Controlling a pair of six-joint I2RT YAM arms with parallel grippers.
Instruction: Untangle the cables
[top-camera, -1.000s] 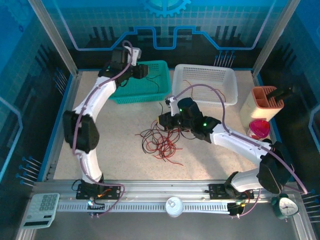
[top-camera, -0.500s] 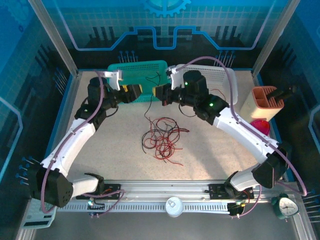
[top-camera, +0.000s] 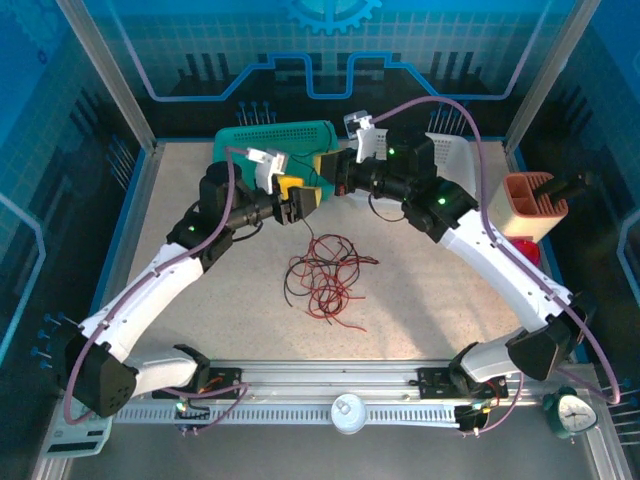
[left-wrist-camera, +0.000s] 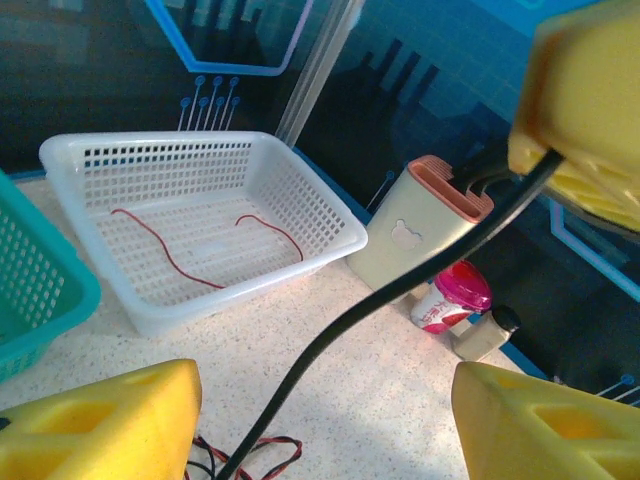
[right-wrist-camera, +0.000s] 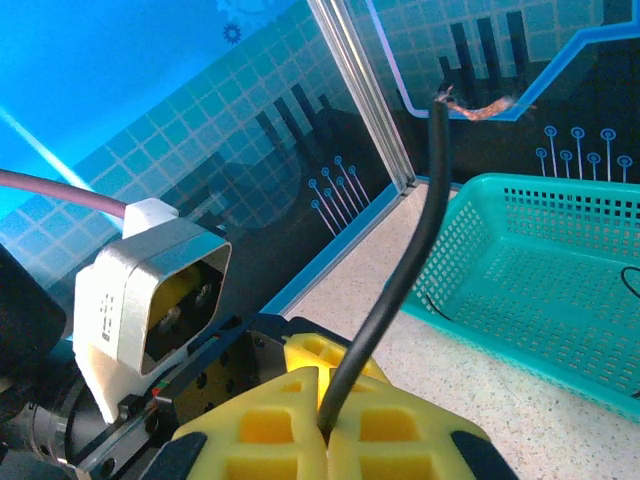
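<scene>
Yellow right fingers (right-wrist-camera: 270, 430), reaching leftward, pinch a black cable (right-wrist-camera: 400, 270) while left fingers (left-wrist-camera: 100, 425), reaching rightward, spread around it.

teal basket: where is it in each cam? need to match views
Top external: teal basket at the far edge, left of centre.
Left wrist: left edge, one corner, beside the white basket.
Right wrist: right side, beyond the black cable.
Shared landmark: the speckled table it stands on.
</scene>
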